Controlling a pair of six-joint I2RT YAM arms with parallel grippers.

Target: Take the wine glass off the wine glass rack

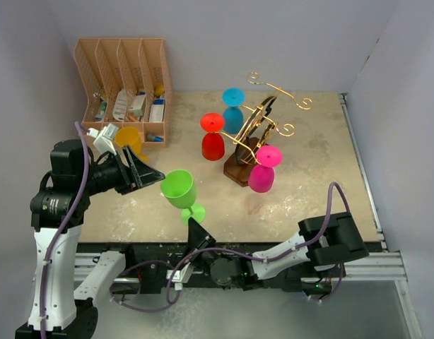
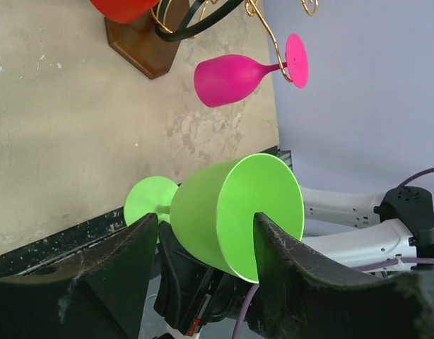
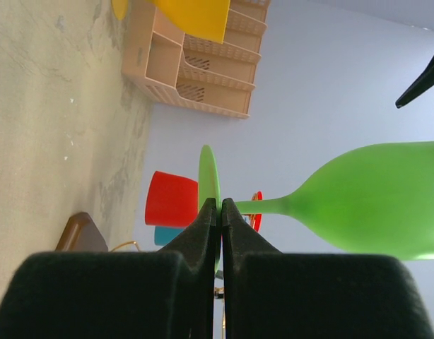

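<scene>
From where I stand, the lime-green plastic wine glass [image 1: 179,189] is already clear of the gold wire wine glass rack [image 1: 237,171] on its dark wooden base. It hangs in the air to the near left of the rack, bowl tilted, not touching the table [image 1: 309,205].

The right gripper [image 3: 218,205] is clenched on the thin round foot, pinching its rim. The left gripper [image 2: 206,224] holds its fingers spread to either side of the bowl; whether they touch it I cannot tell.

It looks to me like a hand-over. To do it well, I'd say the left fingers should close gently and squarely on the widest part of the bowl, since smooth plastic could slip out. The right should let go of the foot only once that hold is firm.

Keep the glass on this near-left side of the rack. That way it stays away from the magenta glass [image 1: 262,174] hanging bowl-down from a rack arm, and from the red glass [image 1: 213,143] and blue glass [image 1: 233,113] on the rack's far-left side.
</scene>
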